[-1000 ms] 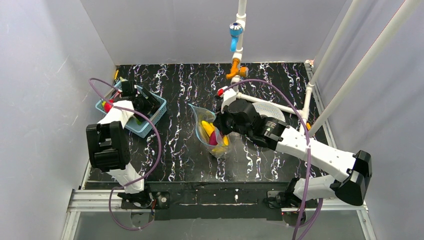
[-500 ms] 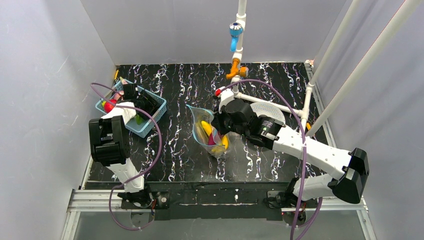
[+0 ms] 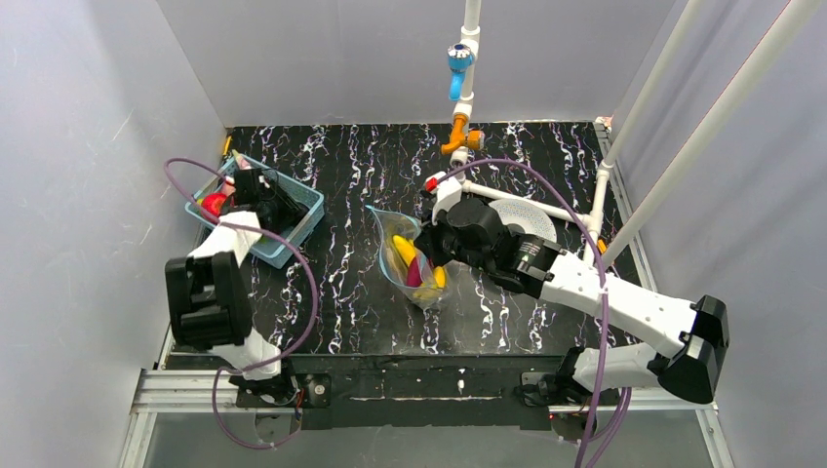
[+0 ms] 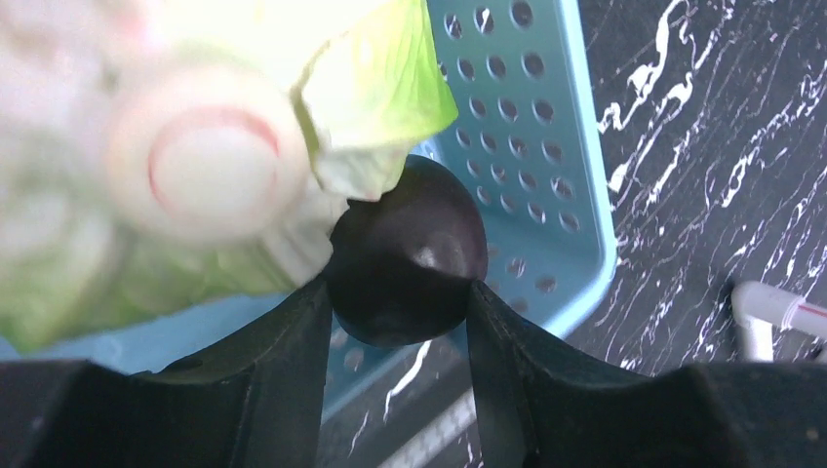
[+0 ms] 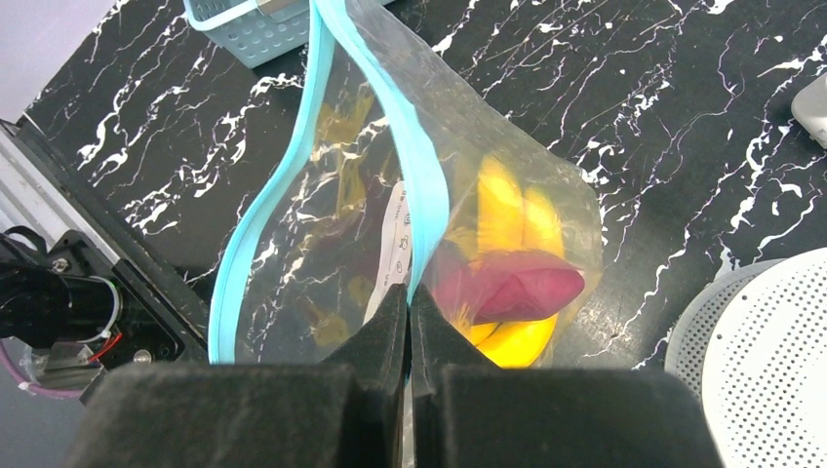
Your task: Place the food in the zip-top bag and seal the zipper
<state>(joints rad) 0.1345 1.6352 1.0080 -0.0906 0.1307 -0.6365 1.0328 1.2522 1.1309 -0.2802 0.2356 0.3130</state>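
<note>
the left gripper has its two fingers set against both flanks of a round dark purple piece, a half-wide grip with the piece filling the gap. the piece lies in the blue basket, tucked under a green leafy piece at its 11 o'clock; a blurred white round thing sits further toward 10.

in the top view the zip-top bag lies at about 4 o'clock from the left gripper, well apart from it across the black marbled table. the bag's long axis runs roughly 12 to 5, with the mouth at the 12 end. the right gripper is pinched fully closed on the teal zipper at the near lip, holding the mouth agape, so the left arm does the carrying.

count: one bag, one basket, one dark purple piece in the claw. in the bag there is a yellow banana, one magenta piece, and perhaps a second yellow shape, hard to separate. a red piece shows in the basket.

i judge the coming move needs a lift clear of the leafy piece, then a swing toward 4.
</note>
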